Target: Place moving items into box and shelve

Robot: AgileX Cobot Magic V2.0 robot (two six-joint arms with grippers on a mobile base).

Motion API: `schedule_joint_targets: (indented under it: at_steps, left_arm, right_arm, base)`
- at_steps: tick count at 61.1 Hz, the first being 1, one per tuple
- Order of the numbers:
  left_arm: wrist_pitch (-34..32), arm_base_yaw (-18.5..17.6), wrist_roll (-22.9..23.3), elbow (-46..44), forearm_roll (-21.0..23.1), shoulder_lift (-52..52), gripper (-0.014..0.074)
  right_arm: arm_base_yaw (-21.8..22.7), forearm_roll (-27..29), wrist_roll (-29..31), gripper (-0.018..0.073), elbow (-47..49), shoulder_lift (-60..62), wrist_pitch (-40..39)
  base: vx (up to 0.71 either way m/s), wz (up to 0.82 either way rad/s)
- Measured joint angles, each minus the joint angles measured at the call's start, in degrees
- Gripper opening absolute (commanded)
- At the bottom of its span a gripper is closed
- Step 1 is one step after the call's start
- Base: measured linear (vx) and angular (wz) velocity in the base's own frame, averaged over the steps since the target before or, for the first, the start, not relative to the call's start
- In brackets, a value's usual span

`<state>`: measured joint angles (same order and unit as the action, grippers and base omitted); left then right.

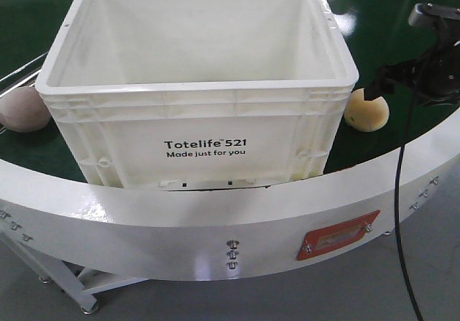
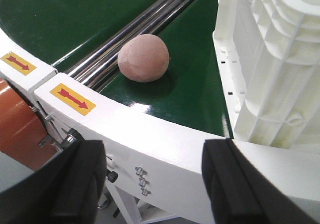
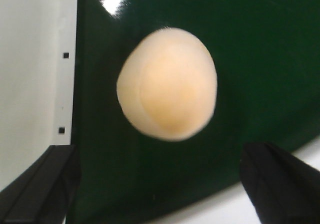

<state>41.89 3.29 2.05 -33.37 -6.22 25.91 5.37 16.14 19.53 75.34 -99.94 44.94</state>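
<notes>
My two hands are both spread wide and neither holds anything. The white box with the black print "Totelife 521 Made just for you" stands upright on the dark green surface, its printed wall facing the curved white rim that borders the surface. My right hand hovers over the pale yellow-orange ball, which lies on the green just beside the box's right wall, outside it. In the right wrist view the ball sits between my two black fingertips and ahead of them, with green showing all around it, so the hand is apart from it. The box's white wall fills the left edge of that view. My left hand is on the other side of the box, out in front of the white rim, with its two dark fingertips well apart and the rim showing between them. Beyond that rim the dull pinkish-brown ball rests on the green near the box's left wall, also outside it, touching or nearly touching the steel rails that run away across the surface; I cannot tell which. Yellow labels with red arrows are stuck on the rim to the left of the box. A black cable hangs down from my right arm, crossing the rim to the right of the box, near a red plate bolted below the box's right front corner.
</notes>
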Motion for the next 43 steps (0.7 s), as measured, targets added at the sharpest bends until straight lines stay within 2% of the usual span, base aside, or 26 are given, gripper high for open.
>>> schedule_joint_targets:
  at_steps: [11, 25, 32, 43]
  left_arm:
    - [0.00, 0.00, 0.00, 0.00, 0.00, 0.00, 0.0535]
    - [0.00, 0.00, 0.00, 0.00, 0.00, 0.00, 0.0535]
    - [0.00, 0.00, 0.00, 0.00, 0.00, 0.00, 0.0535]
    - [0.00, 0.00, 0.00, 0.00, 0.00, 0.00, 0.0535]
  right_arm:
    - [0.00, 2.11, 6.57, 0.0673, 3.02, -6.68, -3.84]
    - [0.00, 8.40, 15.82, 0.0641, 3.38, -12.70, -7.13]
    - [0.00, 9.53, 18.19, 0.0549, 3.45, -14.25, -7.96]
    - [0.00, 9.72, 18.50, 0.0342, 3.45, -14.37, -9.15]
  base:
    - [0.00, 0.00]
    - [0.00, 0.00]
    - [0.00, 0.00]
    - [0.00, 0.00]
